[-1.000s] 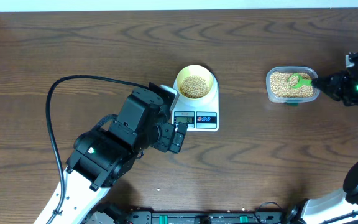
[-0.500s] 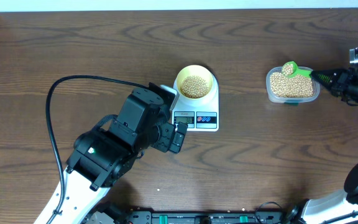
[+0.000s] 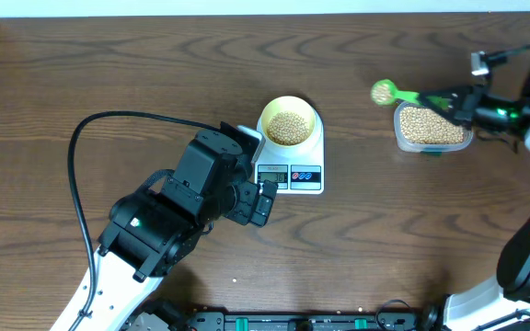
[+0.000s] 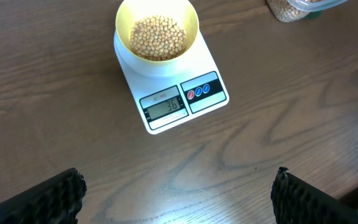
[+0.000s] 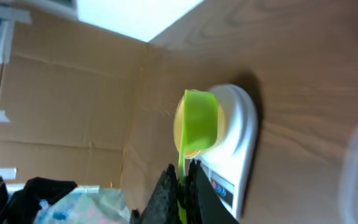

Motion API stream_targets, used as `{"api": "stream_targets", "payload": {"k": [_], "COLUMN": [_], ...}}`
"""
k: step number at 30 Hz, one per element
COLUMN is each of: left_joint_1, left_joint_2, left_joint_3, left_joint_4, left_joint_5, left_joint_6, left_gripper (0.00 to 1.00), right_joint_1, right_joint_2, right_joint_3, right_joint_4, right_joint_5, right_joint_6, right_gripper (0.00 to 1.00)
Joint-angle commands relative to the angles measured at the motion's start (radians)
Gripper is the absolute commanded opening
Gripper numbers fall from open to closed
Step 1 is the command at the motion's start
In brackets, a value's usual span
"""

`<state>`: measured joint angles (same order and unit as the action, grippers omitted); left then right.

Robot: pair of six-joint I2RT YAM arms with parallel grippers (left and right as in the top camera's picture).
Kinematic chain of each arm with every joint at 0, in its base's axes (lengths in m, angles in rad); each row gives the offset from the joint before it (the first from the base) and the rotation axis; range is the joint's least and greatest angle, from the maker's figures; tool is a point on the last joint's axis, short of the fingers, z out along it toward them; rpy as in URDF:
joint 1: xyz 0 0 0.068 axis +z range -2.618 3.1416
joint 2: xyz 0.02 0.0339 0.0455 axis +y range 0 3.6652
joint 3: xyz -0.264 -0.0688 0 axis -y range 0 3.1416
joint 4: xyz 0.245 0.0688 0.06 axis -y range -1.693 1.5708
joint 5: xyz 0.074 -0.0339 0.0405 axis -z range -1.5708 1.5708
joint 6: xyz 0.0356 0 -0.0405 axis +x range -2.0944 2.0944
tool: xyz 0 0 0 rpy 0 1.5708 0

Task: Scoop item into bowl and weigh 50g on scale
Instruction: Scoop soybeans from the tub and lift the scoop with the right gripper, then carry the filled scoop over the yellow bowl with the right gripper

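Observation:
The pale yellow bowl (image 3: 289,124) holds beige beans (image 4: 158,37) and stands on the white scale (image 3: 294,171), whose display (image 4: 165,106) shows a reading. My right gripper (image 3: 451,99) is shut on the handle of a green spoon (image 3: 384,91) that carries beans above the table, between the scale and the clear tub (image 3: 432,127). The spoon's scoop (image 5: 201,121) shows in the right wrist view in front of the scale. My left gripper (image 4: 176,196) is open and empty, high over the table in front of the scale.
The clear plastic tub of beans stands at the right of the table. A black cable (image 3: 99,129) loops across the left side. The left arm's body (image 3: 173,216) lies just left of the scale.
My right gripper has lifted the spoon out of the tub with beans and carried it left, past the tub's edge toward the scale. The left arm has not moved.

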<state>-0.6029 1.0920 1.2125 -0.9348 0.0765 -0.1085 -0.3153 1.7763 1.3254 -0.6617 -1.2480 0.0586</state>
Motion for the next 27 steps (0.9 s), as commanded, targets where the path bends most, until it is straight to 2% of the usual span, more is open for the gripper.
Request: {"api": "stream_targets", "payload": {"k": [1, 9, 17, 27], "left_joint_1": [0.003, 0.003, 0.003, 0.003], "left_joint_2": [-0.002, -0.002, -0.002, -0.002], "left_joint_3": [0.02, 0.02, 0.02, 0.02], "left_joint_4": [0.0, 0.0, 0.0, 0.0], "left_joint_5": [0.003, 0.002, 0.002, 0.002], "left_joint_6": [-0.005, -0.005, -0.005, -0.005], "left_gripper": [0.98, 0.98, 0.98, 0.98], "right_joint_1": [0.071, 0.211, 0.292, 0.452], "right_joint_2": [0.01, 0.01, 0.01, 0.01], "right_joint_3": [-0.005, -0.005, -0.005, -0.005], "right_joint_4": [0.079, 0.262, 0.261, 0.259], "right_joint_5": [-0.038, -0.014, -0.003, 0.193], "right_joint_6": [0.142, 0.331, 0.331, 0.293], "right_gripper": [0.01, 0.01, 0.01, 0.01]}}
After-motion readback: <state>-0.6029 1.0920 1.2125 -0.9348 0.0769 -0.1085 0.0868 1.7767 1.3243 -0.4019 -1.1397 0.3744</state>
